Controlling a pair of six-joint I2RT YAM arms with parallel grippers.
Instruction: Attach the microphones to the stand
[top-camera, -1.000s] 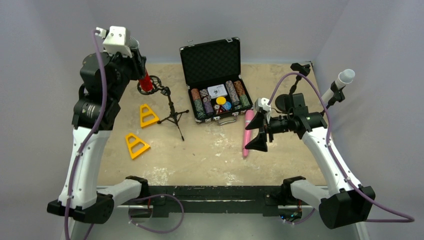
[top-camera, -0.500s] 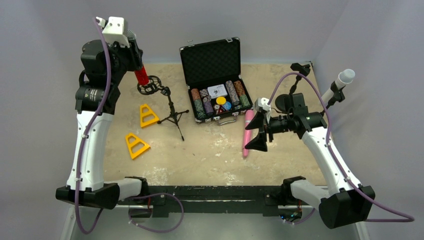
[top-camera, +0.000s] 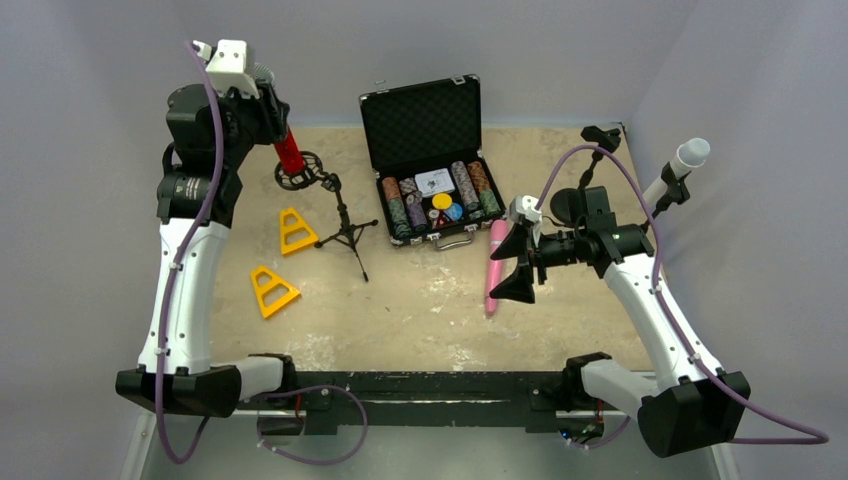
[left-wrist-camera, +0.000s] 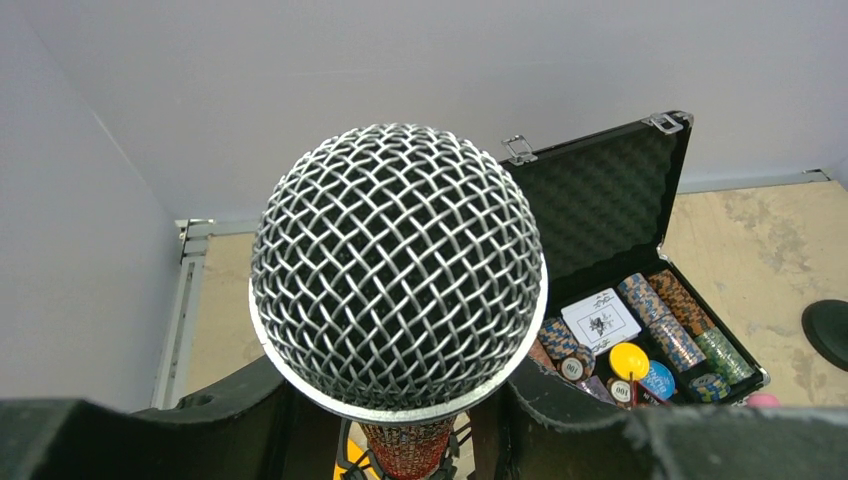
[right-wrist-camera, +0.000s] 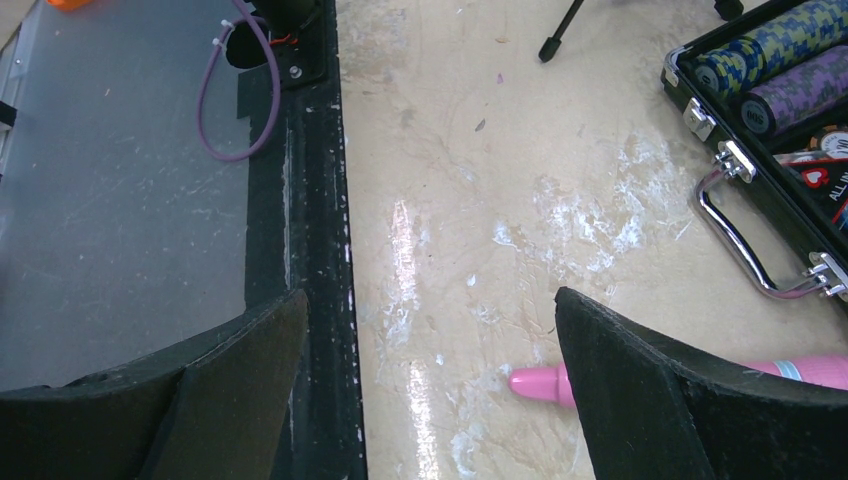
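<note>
My left gripper (top-camera: 268, 108) is shut on the glittery red microphone (top-camera: 288, 150) and holds it upright, head up. The microphone's lower end is at the black ring mount (top-camera: 298, 181) of the small tripod stand (top-camera: 343, 228). I cannot tell if it is inside the ring. In the left wrist view its silver grille (left-wrist-camera: 398, 265) fills the middle. The pink microphone (top-camera: 494, 262) lies on the table, and its tip shows in the right wrist view (right-wrist-camera: 540, 383). My right gripper (top-camera: 516, 262) is open and empty just beside it. The white microphone (top-camera: 683, 162) sits in a stand clip at the far right.
An open black case of poker chips (top-camera: 432, 195) stands at the middle back, its handle towards me. Two yellow triangles (top-camera: 296, 230) (top-camera: 271, 290) lie left of the tripod. A black round-based stand (top-camera: 566, 205) with an empty clip (top-camera: 603, 135) is at the back right.
My left arm has swung and drawn the red microphone a little down and back over the ring mount. The right arm and the pink microphone have not moved.
</note>
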